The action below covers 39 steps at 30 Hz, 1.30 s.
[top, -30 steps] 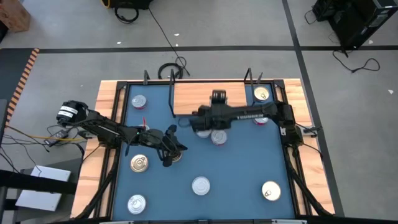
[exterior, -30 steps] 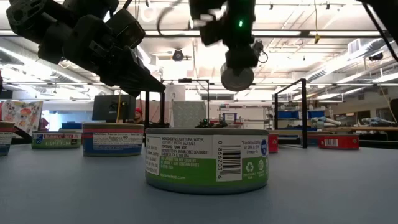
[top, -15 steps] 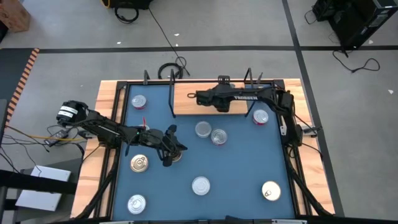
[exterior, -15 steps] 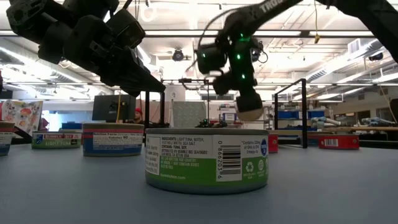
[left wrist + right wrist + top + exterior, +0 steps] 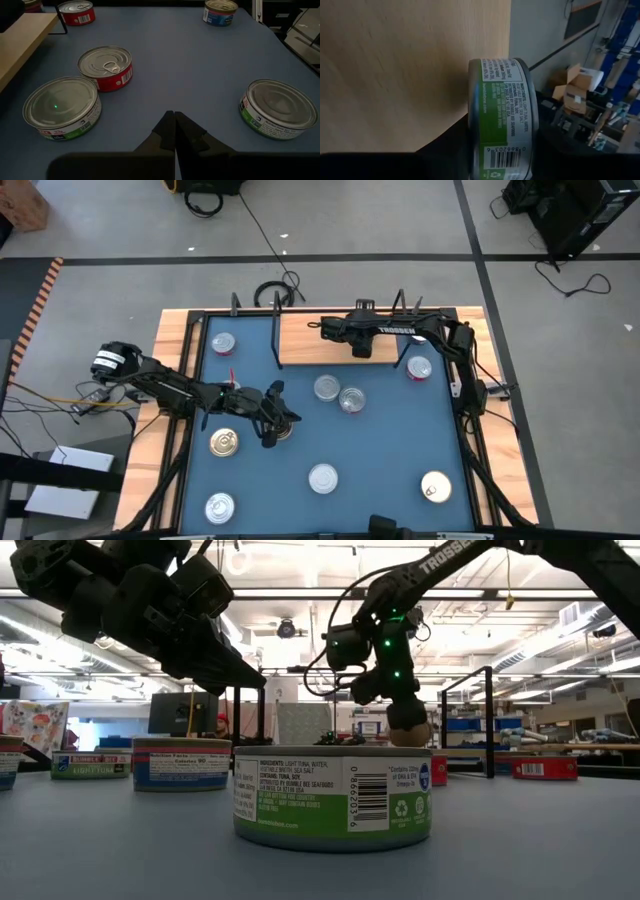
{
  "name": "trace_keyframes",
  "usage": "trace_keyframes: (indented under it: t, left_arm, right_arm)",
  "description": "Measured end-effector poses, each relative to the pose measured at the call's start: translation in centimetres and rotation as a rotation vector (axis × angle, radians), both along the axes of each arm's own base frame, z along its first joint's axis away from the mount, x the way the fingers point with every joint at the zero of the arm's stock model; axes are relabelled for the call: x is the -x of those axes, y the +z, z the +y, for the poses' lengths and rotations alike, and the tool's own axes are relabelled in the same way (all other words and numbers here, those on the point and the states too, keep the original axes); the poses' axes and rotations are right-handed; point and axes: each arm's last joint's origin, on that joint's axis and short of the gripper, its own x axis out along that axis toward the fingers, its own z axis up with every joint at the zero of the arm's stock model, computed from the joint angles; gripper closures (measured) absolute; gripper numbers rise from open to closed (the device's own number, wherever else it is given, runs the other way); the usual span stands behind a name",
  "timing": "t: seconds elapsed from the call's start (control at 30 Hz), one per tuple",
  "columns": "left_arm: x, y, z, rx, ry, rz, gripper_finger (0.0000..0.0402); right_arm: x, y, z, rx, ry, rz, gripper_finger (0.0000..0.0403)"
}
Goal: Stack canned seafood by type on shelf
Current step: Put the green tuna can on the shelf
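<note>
A small round green-labelled silver tin (image 5: 501, 120) was seen gripped in the jaws of the right gripper (image 5: 362, 343), held on edge close above the light-wood shelf board (image 5: 310, 340). The left gripper (image 5: 173, 131) was kept clenched and empty over the blue tabletop (image 5: 385, 450).

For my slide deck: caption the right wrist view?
Right hand holds a green-labelled tin on edge over the light-wood shelf.

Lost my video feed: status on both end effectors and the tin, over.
Right end effector over the shelf, shut on a green-label tin. Left end effector shut, empty, low over the table. Nothing blocking the shelf.
</note>
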Motion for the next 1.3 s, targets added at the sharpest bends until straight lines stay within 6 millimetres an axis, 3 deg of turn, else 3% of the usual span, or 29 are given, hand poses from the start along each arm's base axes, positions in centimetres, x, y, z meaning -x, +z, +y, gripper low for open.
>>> trace_keyframes:
  t: [0.83, 0.97, 1.07, 1.3]
  left_arm:
    - [0.0, 0.0, -0.2, 0.030, -0.055, 0.007, 0.0399]
    - [0.0, 0.0, -0.2, 0.030, -0.055, 0.007, 0.0399]
    - [0.0, 0.0, -0.2, 0.030, -0.055, 0.010, 0.0399]
    - [0.0, 0.1, -0.1, 0.017, -0.017, -0.009, 0.0399]
  right_arm:
    - [0.5, -0.3, 0.4, -0.195, -0.041, -0.035, 0.0153]
    - [0.9, 0.7, 0.6, -0.194, -0.067, -0.067, 0.0168]
    - [1.5, 2.6, 0.6, -0.190, -0.092, -0.145, 0.0194]
    - [2.8, 7.1, -0.9, -0.247, -0.154, -0.491, 0.0287]
